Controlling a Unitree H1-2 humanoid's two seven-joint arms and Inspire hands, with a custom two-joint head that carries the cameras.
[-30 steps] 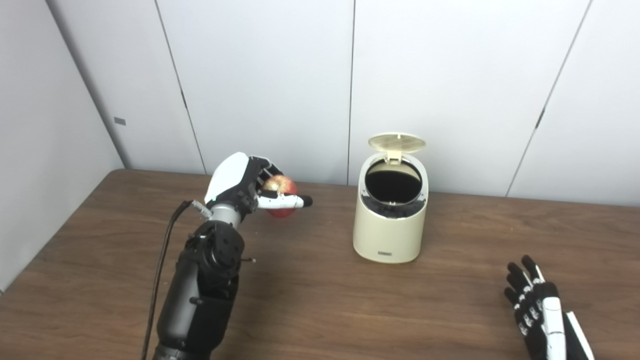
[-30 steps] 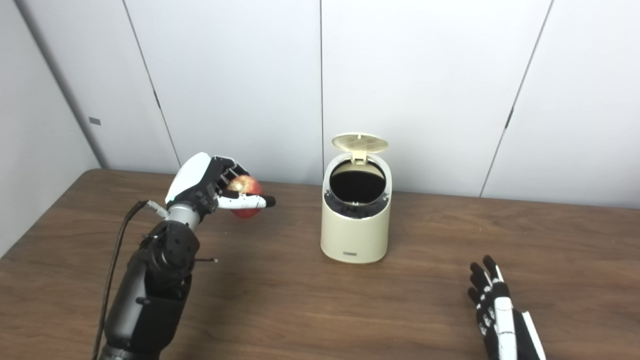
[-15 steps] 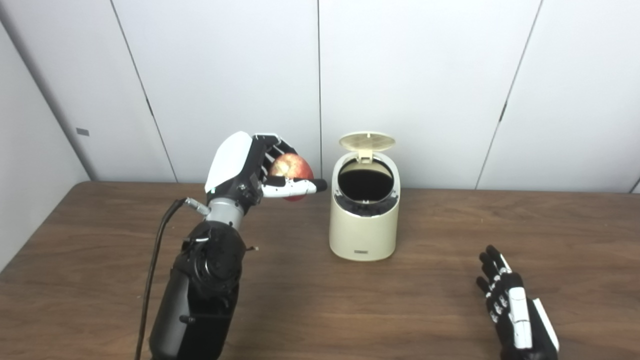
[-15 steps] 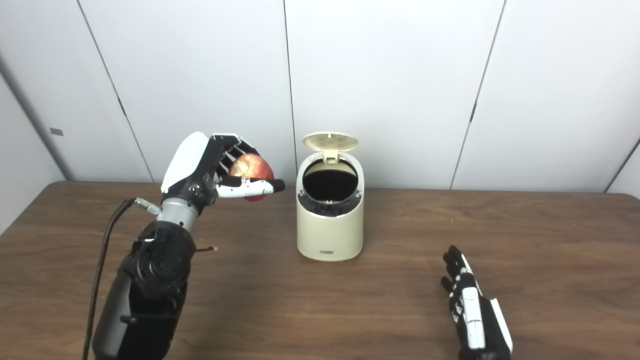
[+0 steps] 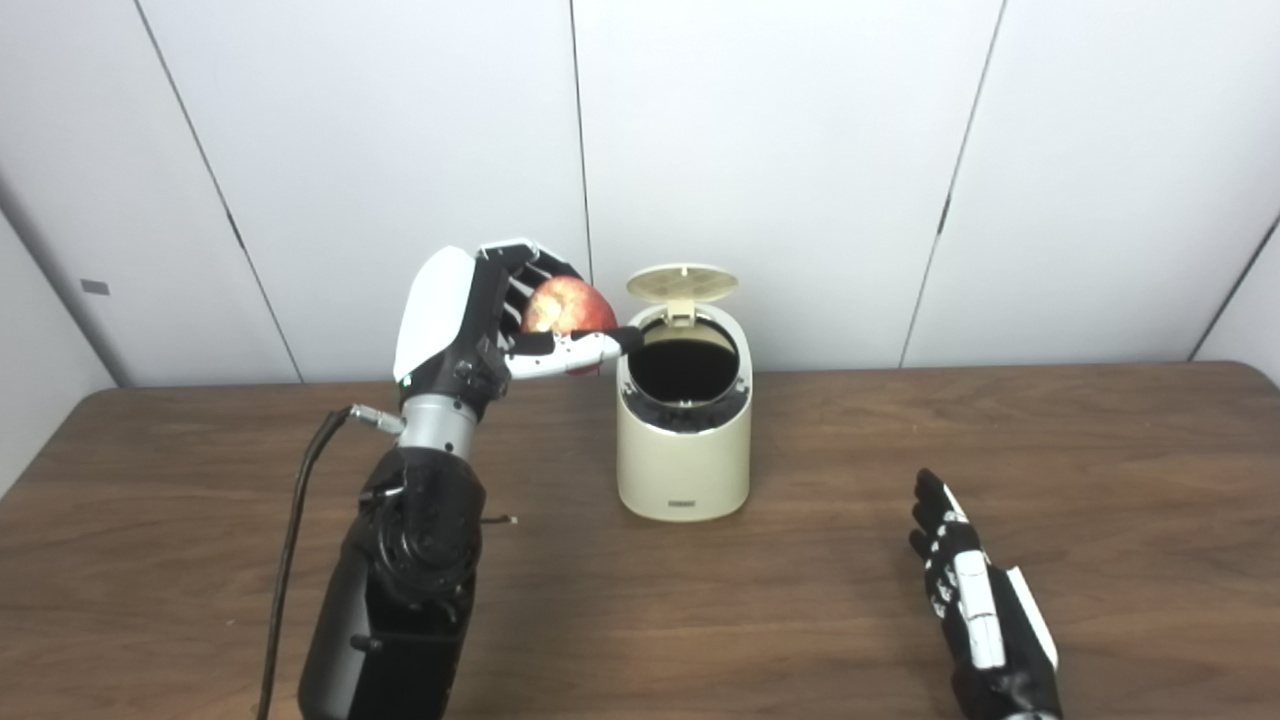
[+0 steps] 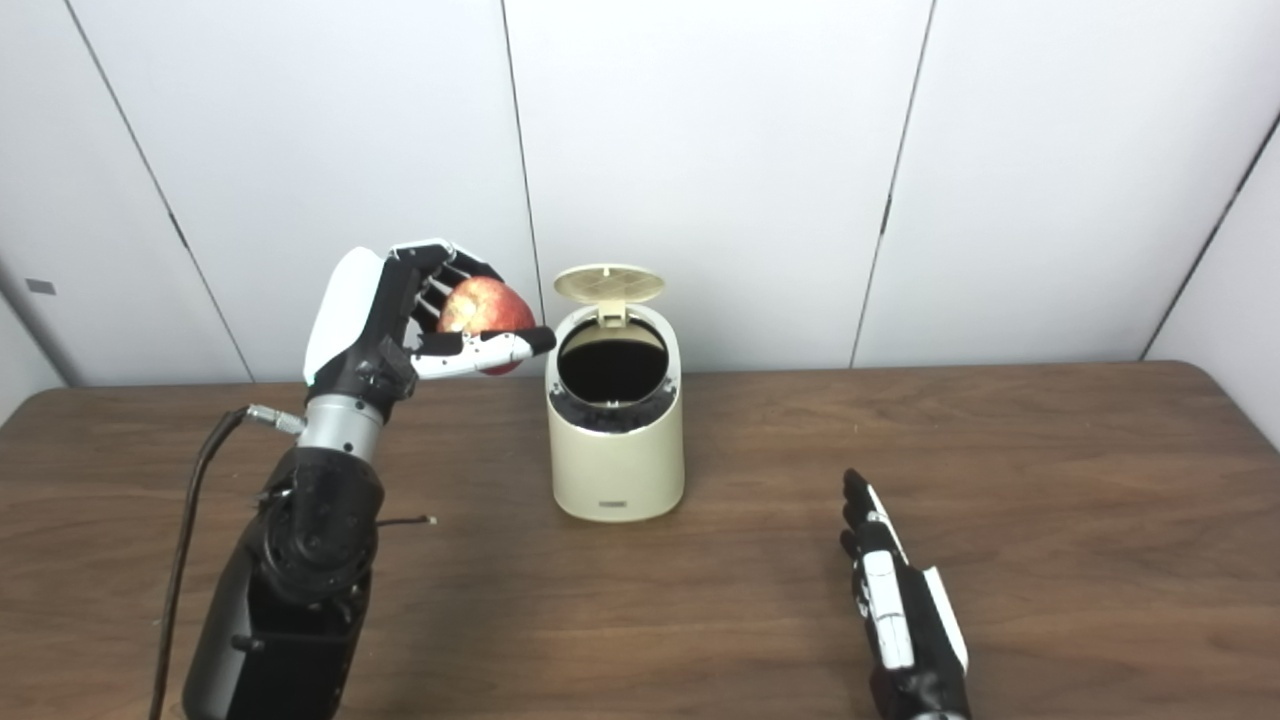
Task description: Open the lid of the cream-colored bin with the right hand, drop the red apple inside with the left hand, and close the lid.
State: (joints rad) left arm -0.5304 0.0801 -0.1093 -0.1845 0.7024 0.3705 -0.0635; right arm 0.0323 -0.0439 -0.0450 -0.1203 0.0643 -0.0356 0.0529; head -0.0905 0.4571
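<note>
**Q:** Where does the apple sit right now?

**Op:** The red apple (image 5: 566,307) is in my left hand (image 5: 480,325), fingers curled over the top and thumb (image 5: 570,350) braced under it, so that hand is gripping the fruit. It is up in the air, just left of the bin mouth and about level with the rim. Not over the opening yet, by my reading.

**Q:** Bin state?

**Op:** The cream-colored bin (image 5: 684,450) stands upright on the surface (image 5: 1100,450). Lid (image 5: 681,283) is tipped up at the back, dark opening exposed. Opening step looks done; the drop is the step in hand.

**Q:** Right hand?

**Op:** My right hand (image 6: 895,610) hovers low near the front edge, well apart from the bin, fingers straight and spread, holding nothing.

**Q:** Risks from here?

**Op:** Three noted.
1. Releasing too early: the apple would strike the left rim and roll off across the surface.
2. The thumb tip looks very near the rim; carrying across at this height could nudge the bin, which looks light and might shift or tip.
3. Fingers brushing the raised lid could knock it shut before release.
</note>
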